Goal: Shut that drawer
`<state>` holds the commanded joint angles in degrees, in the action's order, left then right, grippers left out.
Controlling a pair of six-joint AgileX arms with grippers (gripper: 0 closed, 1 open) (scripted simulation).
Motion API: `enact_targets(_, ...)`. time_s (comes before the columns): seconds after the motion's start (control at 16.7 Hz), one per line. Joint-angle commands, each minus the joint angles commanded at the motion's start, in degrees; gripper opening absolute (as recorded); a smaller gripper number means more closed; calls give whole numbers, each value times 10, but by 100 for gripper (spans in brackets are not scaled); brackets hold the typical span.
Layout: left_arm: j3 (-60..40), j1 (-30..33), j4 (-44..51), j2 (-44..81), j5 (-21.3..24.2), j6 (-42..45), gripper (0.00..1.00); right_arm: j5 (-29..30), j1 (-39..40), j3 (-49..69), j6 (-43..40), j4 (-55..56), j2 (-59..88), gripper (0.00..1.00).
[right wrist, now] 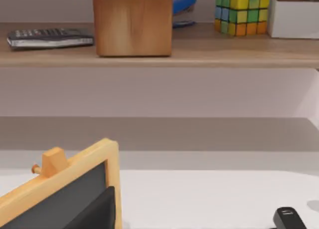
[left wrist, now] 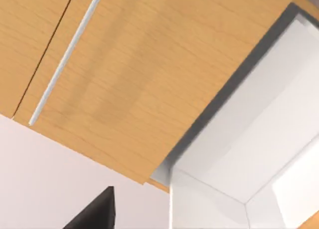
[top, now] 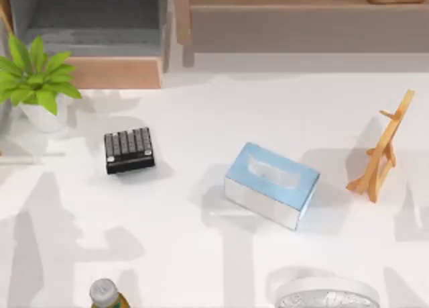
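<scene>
A white table (top: pixel 201 254) holds a potted green plant (top: pixel 37 80) at the left, a small black keypad (top: pixel 129 149) and a blue tissue box (top: pixel 271 185) in the middle. A wooden easel stand (top: pixel 382 150) sits at the right. A wooden shelf (right wrist: pixel 199 54) carries a calculator (right wrist: pixel 50 38), wooden block (right wrist: pixel 132 22) and colourful puzzle cube (right wrist: pixel 241 13).

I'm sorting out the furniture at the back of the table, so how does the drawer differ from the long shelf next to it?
The drawer sits at the table's left and is pulled out, open on top with grey inner walls; the shelf runs to the right, with a brownish-grey recess facing front. The drawer looks empty; the shelf top carries a calculator, wooden box and colour cube. Both are light wood.
</scene>
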<state>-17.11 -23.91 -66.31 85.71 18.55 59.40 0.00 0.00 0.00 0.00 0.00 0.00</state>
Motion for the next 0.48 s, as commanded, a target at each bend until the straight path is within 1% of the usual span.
enact_targets(0.24, -24, -101, -117, 140, 130, 167, 100, 0, 0, 0, 0, 0, 0, 100)
enact_targets(0.36, -44, -135, -163, 201, 182, 234, 100, 0, 0, 0, 0, 0, 0, 100)
enact_targets(0.48, -64, -159, -197, 250, 222, 284, 100, 0, 0, 0, 0, 0, 0, 100)
